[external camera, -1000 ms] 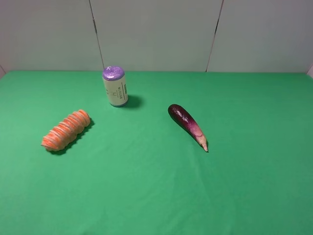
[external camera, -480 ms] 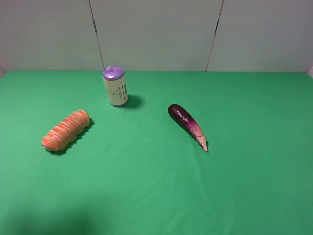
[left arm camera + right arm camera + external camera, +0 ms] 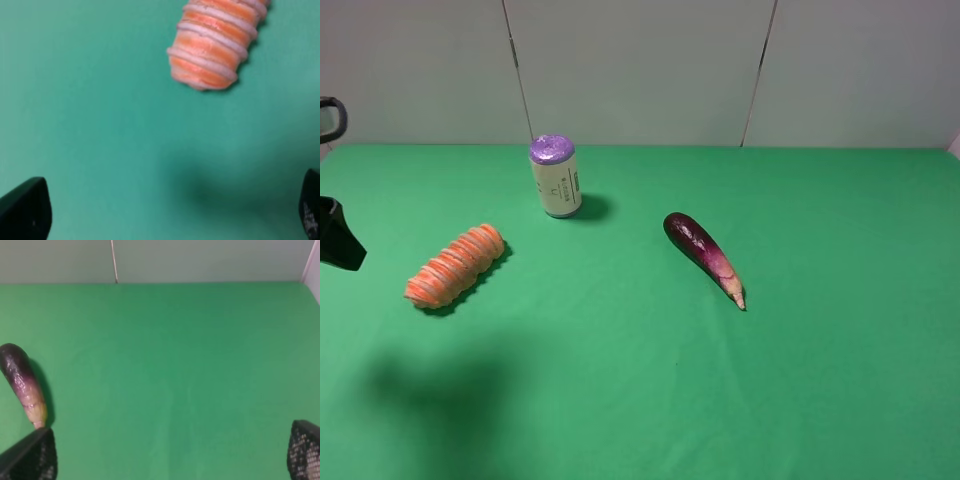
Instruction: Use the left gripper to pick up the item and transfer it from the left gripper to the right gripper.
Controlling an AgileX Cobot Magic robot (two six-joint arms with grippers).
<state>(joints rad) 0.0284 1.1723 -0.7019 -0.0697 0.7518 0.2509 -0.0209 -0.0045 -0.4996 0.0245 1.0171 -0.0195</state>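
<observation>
- Your item (image 3: pixel 455 265) lay on its side on the left part of the green surface (image 3: pixel 650 400). It was orange with paler spiral grooves, and it sat diagonally, one end toward the near left and the other toward the far right.
- It rested free on the surface, with a thin shadow along its near side.
- Your left hand (image 3: pixel 167 215) stood wide. Its two black fingertips (image 3: pixel 25 212) sat at opposite edges of the left wrist view with only bare green between them. The item's rounded end lay ahead of them, apart from both.
- In the high view, a black piece at the far left edge sat just left of the item without touching it. It looked to be part of that hand, though too little showed for you to be sure. A loop of black cable (image 3: pixel 332 118) sat above it.
- A soft dark shadow (image 3: pixel 435 385) fell on the surface nearer the camera than the item.
- Behind the item and to its right, the purple-topped pale can (image 3: pixel 556 177) stood upright, well apart from it.
- The dark purple eggplant (image 3: pixel 703 255) lay near the middle with its pale tip pointing to the near right, well apart from the can and the item.
- Your right hand (image 3: pixel 166 457) was also spread wide and empty. The eggplant's tip appeared close by one of its mesh-textured fingertips (image 3: pixel 30 460) in that wrist view.
</observation>
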